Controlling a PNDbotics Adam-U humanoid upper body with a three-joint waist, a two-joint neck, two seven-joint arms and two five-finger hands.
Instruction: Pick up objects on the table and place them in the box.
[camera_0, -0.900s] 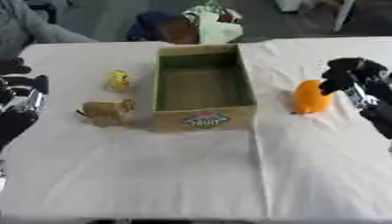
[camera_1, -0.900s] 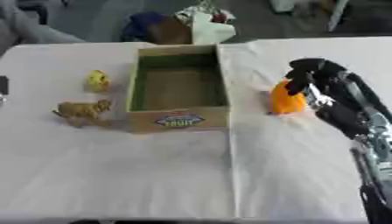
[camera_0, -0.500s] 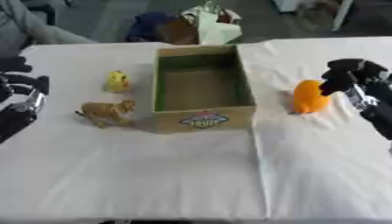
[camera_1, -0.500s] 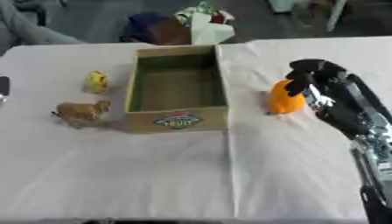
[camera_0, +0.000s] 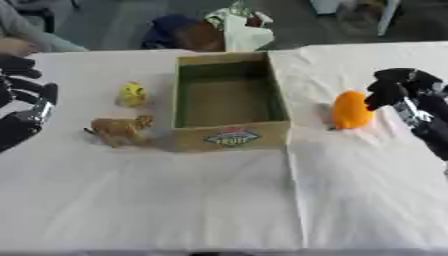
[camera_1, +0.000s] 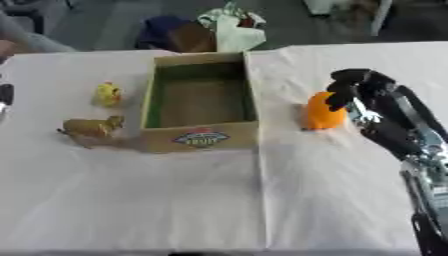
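Only the left hand has visibly moved, turning a little; right hand (camera_1: 366, 96), fingers curled but holding nothing, hovers well above the table, nearer the camera than the orange rounded toy (camera_0: 351, 110), which sits between it and the cardboard box (camera_0: 229, 101).

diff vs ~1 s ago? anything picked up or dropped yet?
Only the left hand has turned slightly. The right hand hovers high, clear of the orange object, fingers curled, as before; the object is not lifted. The left hand is at the left edge as before. The yellow toy, brown animal figure and box have not moved; the box is empty.
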